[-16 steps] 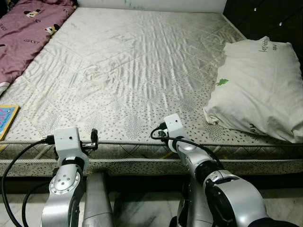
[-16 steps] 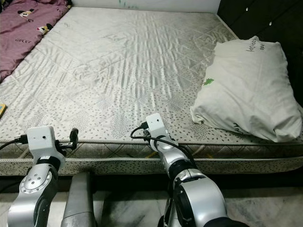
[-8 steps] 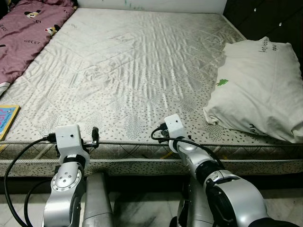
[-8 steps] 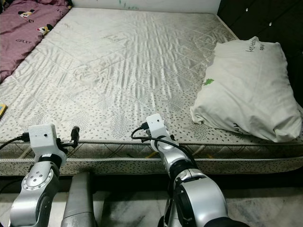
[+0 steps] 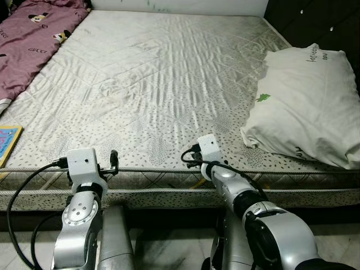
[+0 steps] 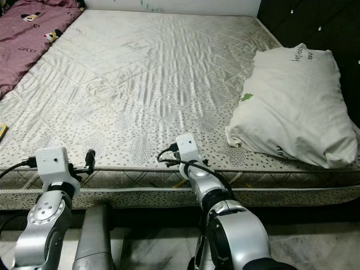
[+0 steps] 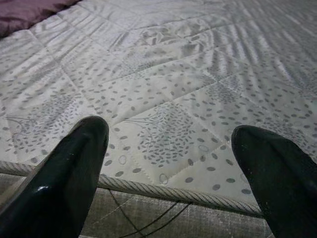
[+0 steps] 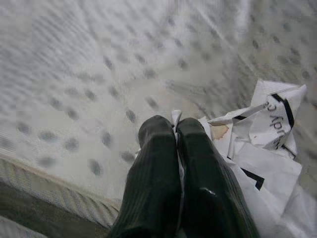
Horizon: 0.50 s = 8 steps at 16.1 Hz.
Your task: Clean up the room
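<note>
The right gripper (image 8: pixel 176 130) pinches a crumpled white paper wrapper (image 8: pixel 267 148) between closed fingers at the mattress's (image 5: pixel 163 90) near edge. The left gripper (image 7: pixel 168 148) hovers wide open and empty over the same edge. A pillow (image 5: pixel 309 107) lies at the right edge
</note>
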Available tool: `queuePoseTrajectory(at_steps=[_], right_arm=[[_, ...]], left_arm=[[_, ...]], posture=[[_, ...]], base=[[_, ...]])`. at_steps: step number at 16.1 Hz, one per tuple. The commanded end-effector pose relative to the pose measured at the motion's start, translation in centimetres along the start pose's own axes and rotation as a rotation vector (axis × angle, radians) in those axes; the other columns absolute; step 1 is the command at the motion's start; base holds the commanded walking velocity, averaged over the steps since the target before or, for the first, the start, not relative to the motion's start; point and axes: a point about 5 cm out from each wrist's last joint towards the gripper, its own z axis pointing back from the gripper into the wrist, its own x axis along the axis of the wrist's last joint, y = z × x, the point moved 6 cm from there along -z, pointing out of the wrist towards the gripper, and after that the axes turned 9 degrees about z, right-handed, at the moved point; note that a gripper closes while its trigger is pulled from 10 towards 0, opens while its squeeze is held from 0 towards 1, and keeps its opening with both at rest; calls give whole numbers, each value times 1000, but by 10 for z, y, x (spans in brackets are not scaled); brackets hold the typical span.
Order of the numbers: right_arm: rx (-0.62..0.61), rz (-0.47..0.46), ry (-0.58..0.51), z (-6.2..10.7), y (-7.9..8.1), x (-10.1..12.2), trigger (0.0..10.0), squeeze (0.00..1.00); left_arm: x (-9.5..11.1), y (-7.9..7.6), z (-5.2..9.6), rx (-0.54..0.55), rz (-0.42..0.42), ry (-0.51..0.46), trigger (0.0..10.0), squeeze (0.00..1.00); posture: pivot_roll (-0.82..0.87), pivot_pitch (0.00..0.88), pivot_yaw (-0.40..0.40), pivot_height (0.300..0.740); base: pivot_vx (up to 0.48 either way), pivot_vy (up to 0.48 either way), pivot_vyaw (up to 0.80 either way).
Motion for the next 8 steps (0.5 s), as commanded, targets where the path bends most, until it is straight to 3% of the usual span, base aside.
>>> queuePoseTrajectory(at_steps=[1,3,6,8], right_arm=[[6,4,-86,0,-8,24,0,0],[15,-27,-143,4,-16,29,0,0],[-56,-165,-297,25,-45,40,0,0],[-173,-194,-425,62,-56,49,0,0]], left_arm=[[0,-1,-2,-2,-3,-4,10000,0],[-1,-5,-4,-15,2,-6,10000,0],[1,-8,-9,-40,3,-25,10000,0],[4,-14,-11,-55,17,-45,10000,0]], posture=[[170,0,-39,500],[143,0,-45,500],[92,0,-21,500],[65,0,8,500]], base=[[0,0,0],[0,0,0],[0,0,0],[0,0,0]])
